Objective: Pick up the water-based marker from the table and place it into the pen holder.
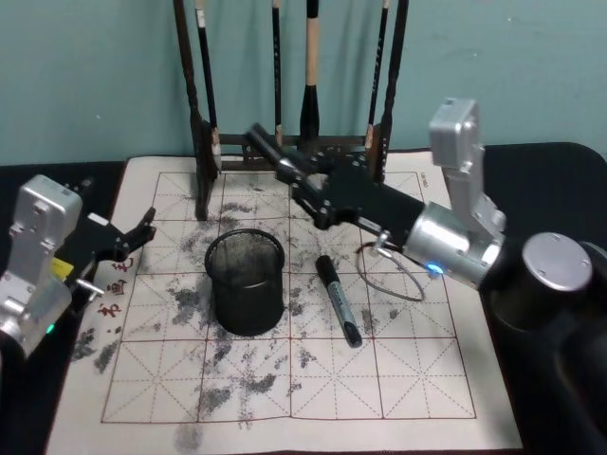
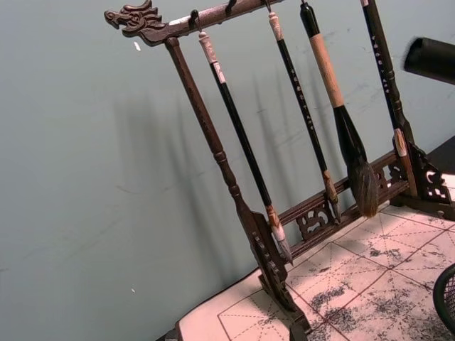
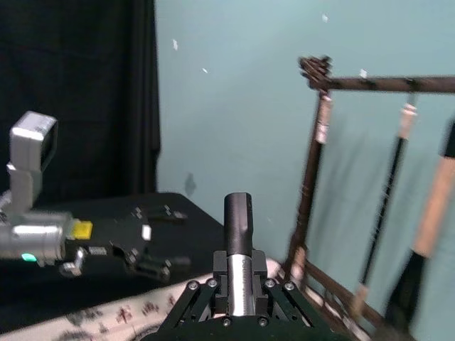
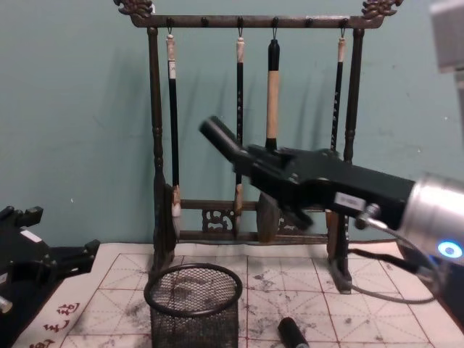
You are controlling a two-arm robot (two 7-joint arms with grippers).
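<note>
1. the right pincer is clenched on the water-based marker. it hangs in the air in front of the brush rack, well above the practice mat.
2. in the right wrist view the marker's silver barrel sits between the fingers. its black end sticks straight out along the pincer's own line.
3. the marker's long axis is tilted. in the chest view its free end points up and toward the robot's left, nowhere near upright.
4. the pen holder stands open-mouthed on the mat. it is below the pincer, nearer the robot and a little to its left. from the chest view its rim sits lower than the marker and slightly left of it, well apart.
5. i judge that the coming move turns on this gap. the pincer has to swing toward the holder and tip the marker's free end downward, so the long axis lines up with the mouth before release. at the present slant it would likely catch the rim or tip the cup over.
6. a second marker lies flat on the mat just right of the holder, untouched, its length running toward the robot.
7. the left pincer is parked at the mat's left edge, released and empty. the right arm is the one nearer and already loaded.
</note>
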